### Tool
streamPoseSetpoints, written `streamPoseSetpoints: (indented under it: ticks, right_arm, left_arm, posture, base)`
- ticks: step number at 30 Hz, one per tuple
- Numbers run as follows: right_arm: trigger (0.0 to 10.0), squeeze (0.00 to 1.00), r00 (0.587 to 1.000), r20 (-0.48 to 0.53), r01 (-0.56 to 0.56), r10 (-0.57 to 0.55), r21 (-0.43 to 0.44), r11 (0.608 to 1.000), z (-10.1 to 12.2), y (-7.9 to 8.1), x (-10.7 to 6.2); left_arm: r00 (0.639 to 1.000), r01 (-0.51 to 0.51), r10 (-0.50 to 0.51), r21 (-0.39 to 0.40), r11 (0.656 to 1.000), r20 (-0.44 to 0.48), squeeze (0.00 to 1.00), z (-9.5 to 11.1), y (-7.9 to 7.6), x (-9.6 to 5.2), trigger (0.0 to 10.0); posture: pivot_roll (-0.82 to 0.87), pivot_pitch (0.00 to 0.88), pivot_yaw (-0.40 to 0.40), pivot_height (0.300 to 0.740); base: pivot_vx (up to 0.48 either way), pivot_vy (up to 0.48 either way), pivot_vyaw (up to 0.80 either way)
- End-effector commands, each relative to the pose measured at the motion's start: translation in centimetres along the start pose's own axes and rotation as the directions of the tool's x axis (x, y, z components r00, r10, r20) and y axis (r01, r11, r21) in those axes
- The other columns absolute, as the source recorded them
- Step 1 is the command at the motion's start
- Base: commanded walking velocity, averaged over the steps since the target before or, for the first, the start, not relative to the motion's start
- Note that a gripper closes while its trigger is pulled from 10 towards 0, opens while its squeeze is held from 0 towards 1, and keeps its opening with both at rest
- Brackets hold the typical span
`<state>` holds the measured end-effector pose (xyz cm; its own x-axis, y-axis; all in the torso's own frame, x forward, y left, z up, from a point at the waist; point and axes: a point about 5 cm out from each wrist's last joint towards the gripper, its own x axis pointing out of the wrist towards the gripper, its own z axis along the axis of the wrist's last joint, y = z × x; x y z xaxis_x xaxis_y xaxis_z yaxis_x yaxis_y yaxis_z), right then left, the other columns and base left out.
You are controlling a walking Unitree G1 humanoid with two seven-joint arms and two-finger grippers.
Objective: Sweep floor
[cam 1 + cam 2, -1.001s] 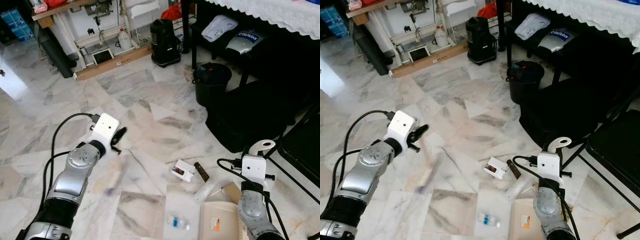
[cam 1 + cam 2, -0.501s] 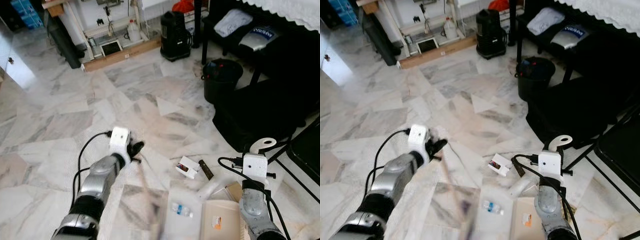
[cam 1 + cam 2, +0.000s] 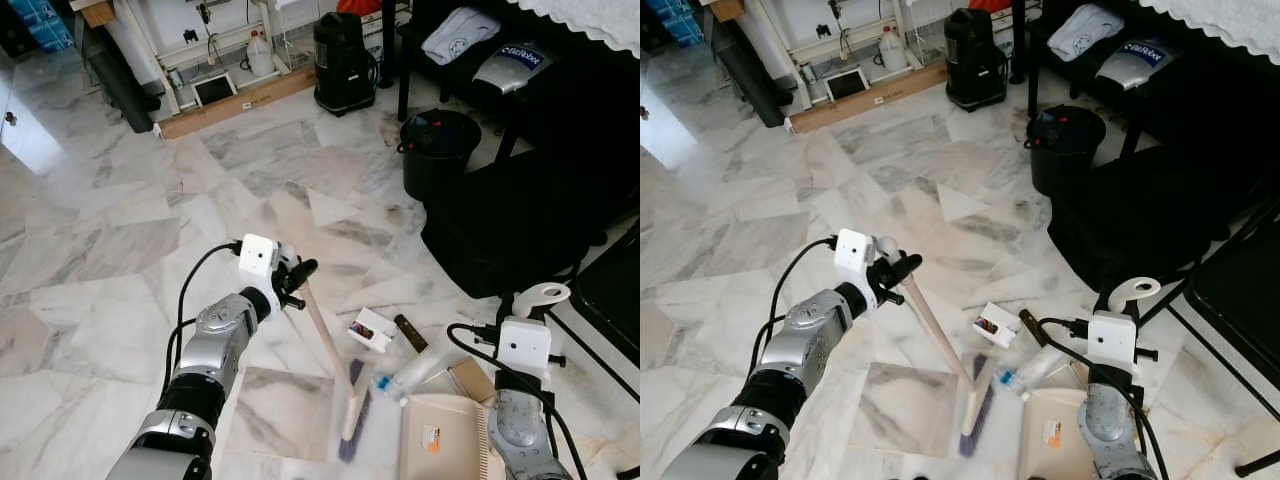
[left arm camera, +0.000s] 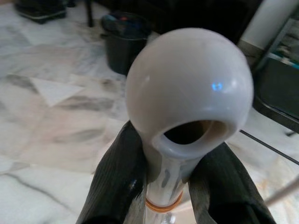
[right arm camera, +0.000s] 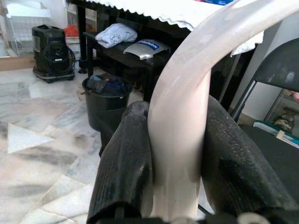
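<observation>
**Broom meets litter beside the dustpan**

The left gripper (image 4: 173, 163) is clamped on the broom (image 3: 330, 352) at its knobbed top; the brush sits just beside the dustpan (image 3: 443, 440), whose handle the right gripper (image 5: 175, 154) clamps. The broom looks light and stiff, though a top hold gives little leverage.

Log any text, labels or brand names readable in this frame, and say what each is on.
Silver case on the low shelf: blue lettering, too blurred to read.
Small white box on the floor: printed patch, unreadable.
Dustpan: orange sticker, too small to read.
Plastic bottle: blue label, unreadable.
Nothing legible.
</observation>
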<state>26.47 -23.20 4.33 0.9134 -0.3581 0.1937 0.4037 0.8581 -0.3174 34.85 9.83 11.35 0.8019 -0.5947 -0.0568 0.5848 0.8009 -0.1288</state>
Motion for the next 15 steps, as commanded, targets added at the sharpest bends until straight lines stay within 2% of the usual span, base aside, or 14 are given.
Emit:
streamPoseSetpoints:
  ticks: [1,8,15]
  right_arm:
    - [10.0,0.0,0.979,-0.199,-0.054,0.04,-0.063,0.997,-3.4,0.0,-3.1]
    - [10.0,0.0,0.979,-0.197,-0.061,0.048,-0.058,0.996,-3.2,0.3,-2.7]
    - [10.0,0.0,0.977,-0.205,-0.063,0.05,-0.06,0.996,-3.3,0.4,-2.8]
  left_arm:
    - [0.999,0.048,-0.049,-0.046,0.998,-0.022,0.0,-0.6,-0.3,-0.2,10.0]
    - [0.986,0.164,-0.164,-0.064,0.984,0.006,0.0,-0.6,-1.7,-0.1,10.0]
    - [0.978,0.21,-0.211,-0.069,0.975,0.007,0.0,-0.1,-2.0,-0.3,10.0]
  posture:
    - [0.0,0.206,0.179,0.74]
    - [0.01,0.183,0.176,0.74]
    - [0.01,0.159,0.177,0.74]
  base:
    - [0.0,0.0,0.0]
    - [0.0,0.0,0.0]
    - [0.0,0.0,0.0]
